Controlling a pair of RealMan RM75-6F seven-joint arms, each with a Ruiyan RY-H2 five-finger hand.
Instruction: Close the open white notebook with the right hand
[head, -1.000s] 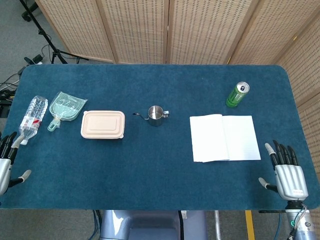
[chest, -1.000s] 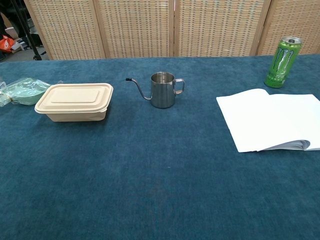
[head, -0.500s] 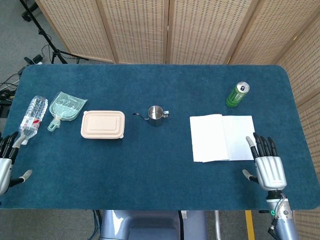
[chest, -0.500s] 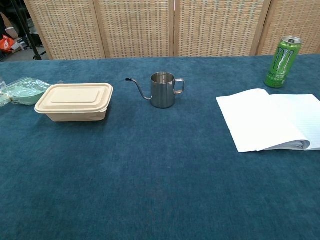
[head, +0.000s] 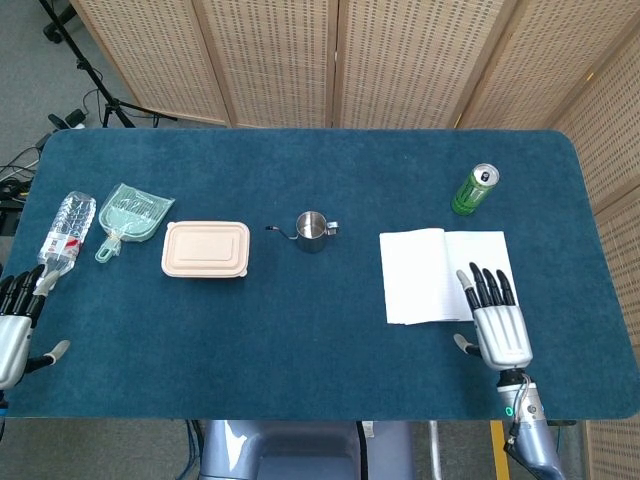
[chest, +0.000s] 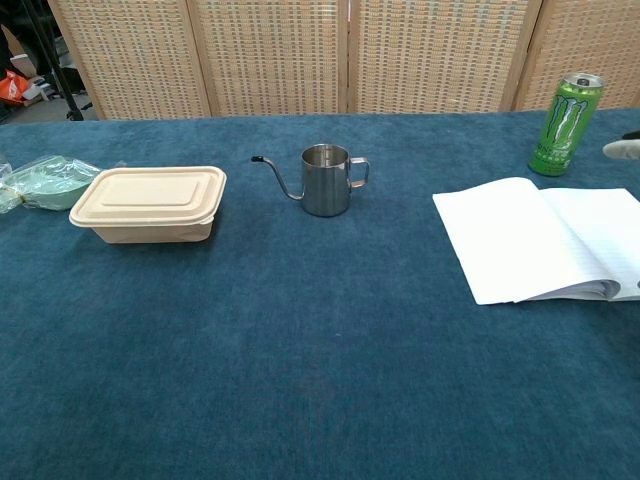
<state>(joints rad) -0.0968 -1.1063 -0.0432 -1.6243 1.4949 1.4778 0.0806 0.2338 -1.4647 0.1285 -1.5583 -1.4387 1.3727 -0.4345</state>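
White notebook (head: 444, 275) beneath robot hand (head: 498, 323)

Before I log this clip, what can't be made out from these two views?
- Right hand, head view: whether its fingertips touch the open white notebook or hover above it; the top-down angle hides any gap. The chest view shows only a pale tip at its right edge.
- Left hand, head view: cut off by the left edge.
- Notebook, chest view: right page cut off by the frame edge.
- Green can: label text too small to read.
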